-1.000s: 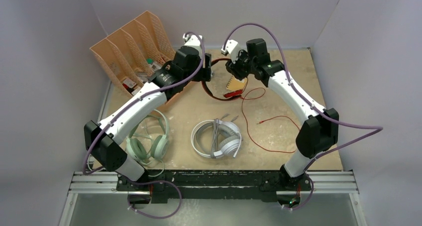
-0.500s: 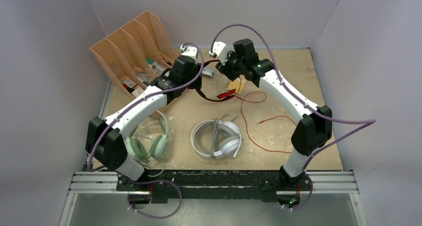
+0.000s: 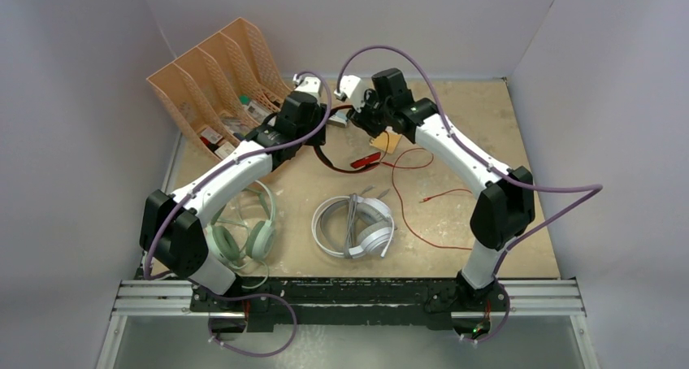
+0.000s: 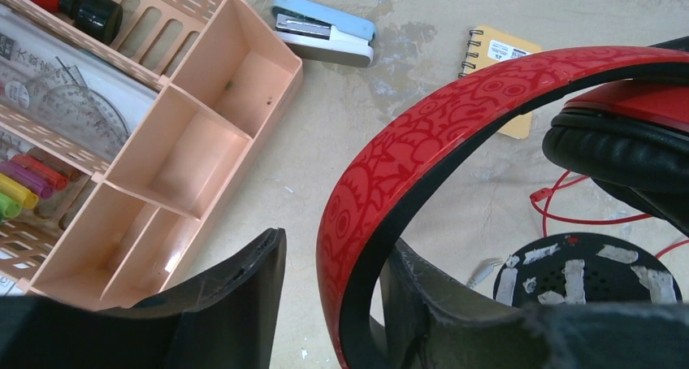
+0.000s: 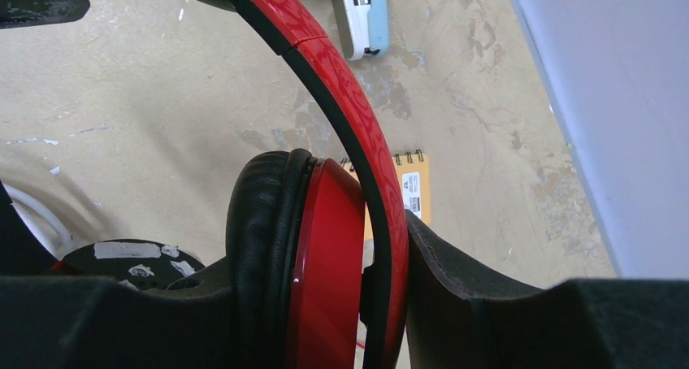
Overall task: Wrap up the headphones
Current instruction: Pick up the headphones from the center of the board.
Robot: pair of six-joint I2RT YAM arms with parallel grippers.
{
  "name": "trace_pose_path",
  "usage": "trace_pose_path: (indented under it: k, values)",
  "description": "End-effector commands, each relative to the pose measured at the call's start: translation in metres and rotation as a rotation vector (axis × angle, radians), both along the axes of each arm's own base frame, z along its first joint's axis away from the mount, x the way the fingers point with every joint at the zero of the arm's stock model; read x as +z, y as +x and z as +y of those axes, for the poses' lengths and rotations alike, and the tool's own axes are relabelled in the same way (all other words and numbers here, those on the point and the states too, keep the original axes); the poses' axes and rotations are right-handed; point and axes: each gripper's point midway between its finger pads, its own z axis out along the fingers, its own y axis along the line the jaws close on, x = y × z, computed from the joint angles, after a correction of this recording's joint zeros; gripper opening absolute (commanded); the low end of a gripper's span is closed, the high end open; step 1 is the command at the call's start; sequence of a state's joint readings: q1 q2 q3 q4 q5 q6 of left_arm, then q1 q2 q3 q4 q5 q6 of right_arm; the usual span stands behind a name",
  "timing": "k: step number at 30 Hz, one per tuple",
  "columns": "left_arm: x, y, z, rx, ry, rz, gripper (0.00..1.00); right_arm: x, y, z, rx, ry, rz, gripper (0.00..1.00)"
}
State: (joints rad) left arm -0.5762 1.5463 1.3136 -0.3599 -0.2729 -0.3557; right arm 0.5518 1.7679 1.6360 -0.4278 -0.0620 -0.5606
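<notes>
From overhead, both arms mostly hide the red headphones [image 3: 357, 156] at the table's [image 3: 487, 125] far middle. The left gripper [image 4: 329, 304] is part open around the red band. The right gripper [image 5: 382, 288] pinches the band beside an earcup; its lower part is cut off.

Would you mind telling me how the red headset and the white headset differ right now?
The red headset is gripped at its band by the right gripper, with the left gripper still part open around it; the white headset lies untouched on the table. The red cord trails loose across the table, while the white one's grey cord looks bundled across it. Both are corded over-ear headsets.
</notes>
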Motion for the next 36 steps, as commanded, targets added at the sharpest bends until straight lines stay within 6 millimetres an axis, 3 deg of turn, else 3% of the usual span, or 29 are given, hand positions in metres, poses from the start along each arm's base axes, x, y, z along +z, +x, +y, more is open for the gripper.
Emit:
trace_pose_path:
  k: [1, 7, 14, 18, 23, 27, 34, 36]
  values:
    - [0.013, 0.003, 0.000, 0.000, -0.020, -0.040, 0.41, 0.058, 0.001, 0.013, 0.016, 0.101, -0.120, 0.00]
    - [0.010, 0.001, 0.001, -0.003, -0.006, -0.033, 0.53, 0.066, -0.002, 0.016, 0.018, 0.110, -0.138, 0.00]
    - [0.002, 0.001, 0.000, -0.011, 0.006, -0.013, 0.51, 0.073, -0.007, 0.019, 0.025, 0.132, -0.144, 0.00]
    - [0.001, 0.001, 0.001, -0.007, 0.012, -0.012, 0.39, 0.080, -0.013, 0.021, 0.034, 0.163, -0.145, 0.00]
    - [0.004, 0.000, 0.008, -0.002, 0.048, -0.024, 0.17, 0.091, -0.020, 0.019, 0.025, 0.193, -0.156, 0.01]
    - [0.014, -0.001, 0.010, -0.012, 0.044, -0.051, 0.00, 0.097, -0.022, 0.010, -0.042, 0.224, -0.162, 0.25]
    - [0.036, 0.002, 0.017, 0.051, 0.010, -0.094, 0.00, 0.123, -0.043, -0.015, -0.230, 0.349, -0.114, 0.75]
    - [0.047, 0.003, 0.020, 0.082, -0.003, -0.109, 0.00, 0.136, -0.047, -0.026, -0.272, 0.386, -0.130, 0.98]
